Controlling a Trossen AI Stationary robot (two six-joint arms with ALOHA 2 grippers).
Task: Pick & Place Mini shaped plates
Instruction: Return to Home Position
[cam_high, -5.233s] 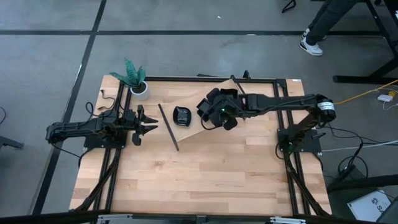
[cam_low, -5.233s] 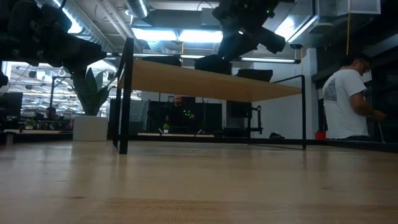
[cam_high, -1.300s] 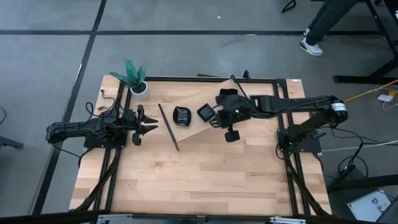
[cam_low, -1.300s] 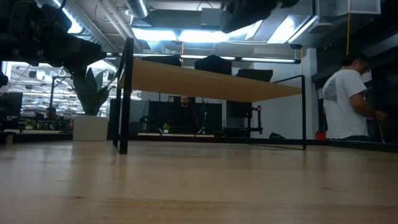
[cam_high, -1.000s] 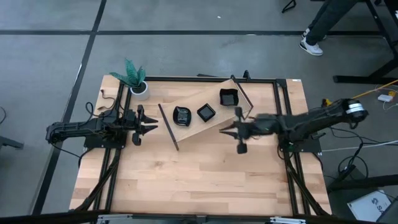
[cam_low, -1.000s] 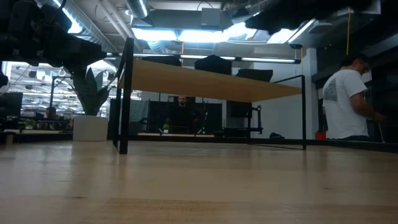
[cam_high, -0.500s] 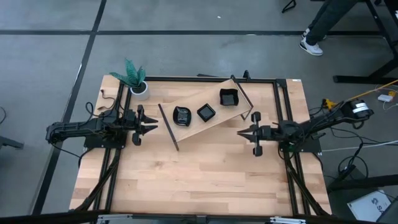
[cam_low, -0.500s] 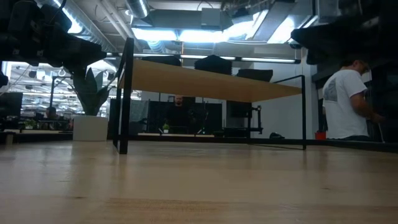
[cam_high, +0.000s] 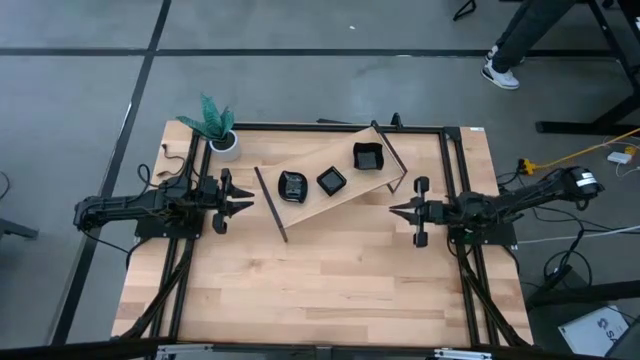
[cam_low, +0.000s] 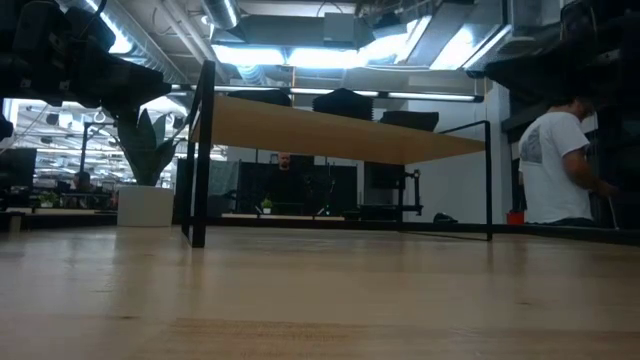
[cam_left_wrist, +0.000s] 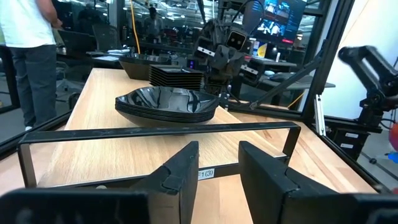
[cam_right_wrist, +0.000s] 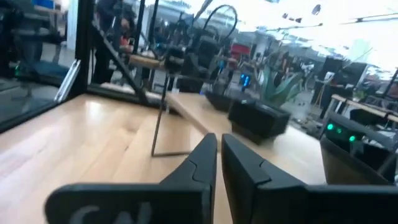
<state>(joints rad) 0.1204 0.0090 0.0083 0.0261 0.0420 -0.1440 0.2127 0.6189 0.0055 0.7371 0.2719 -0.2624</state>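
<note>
Currently: table (cam_high: 330, 290) carrying shelf (cam_high: 318, 206) toward its far edge; mini shaped plates (cam_high: 331, 181) sitting stacked on it. Right gripper (cam_high: 393, 211), fingers pressed together, apparently homing by right edge; left gripper (cam_high: 250, 205), spread, waiting at left edge. Next: likely just settling.

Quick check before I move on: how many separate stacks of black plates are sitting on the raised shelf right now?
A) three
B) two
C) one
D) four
A: the high view shows three on the shelf: a rounded stack, a small square stack and a larger square stack. The left gripper waits at the table's left side; the right gripper is still drawing back toward the right side.
</note>
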